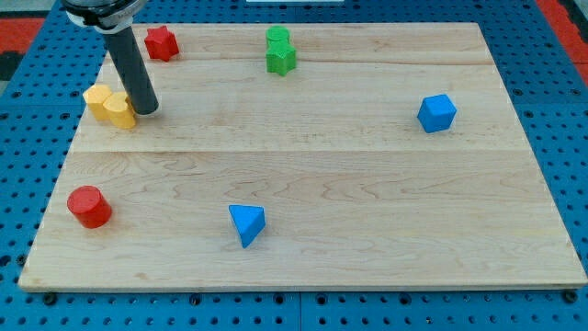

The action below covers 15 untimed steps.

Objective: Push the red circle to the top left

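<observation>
The red circle (89, 206), a short red cylinder, stands near the bottom left corner of the wooden board (349, 184). My tip (146, 110) rests on the board at the upper left, touching the right side of two yellow blocks (109, 104). The tip is well above the red circle in the view and apart from it. A red star-shaped block (162, 43) lies near the top left, just right of the rod.
Two green blocks (279, 51) sit together at the top middle. A blue cube (437, 113) lies at the right. A blue triangle (247, 223) lies at the bottom middle. A blue pegboard (551, 110) surrounds the board.
</observation>
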{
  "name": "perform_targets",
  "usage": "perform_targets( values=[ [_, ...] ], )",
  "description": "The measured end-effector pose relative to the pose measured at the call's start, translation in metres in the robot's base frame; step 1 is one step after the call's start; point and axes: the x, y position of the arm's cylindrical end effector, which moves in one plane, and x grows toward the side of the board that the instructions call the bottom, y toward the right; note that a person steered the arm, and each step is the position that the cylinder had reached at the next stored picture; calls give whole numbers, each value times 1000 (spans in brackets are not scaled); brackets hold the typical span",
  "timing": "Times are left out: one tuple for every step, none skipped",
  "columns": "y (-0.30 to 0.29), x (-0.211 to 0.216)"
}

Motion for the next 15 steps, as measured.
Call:
perform_targets(
  values=[
    [28, -34],
    [28, -42],
    [29, -42],
    [34, -42],
    [31, -41],
    [77, -26],
    [84, 16],
    [49, 102],
    [17, 189],
    [-38, 209],
    [-46, 162],
    [5, 123],
    [-8, 144],
    [-43, 159],
    [-40, 118]
  ],
)
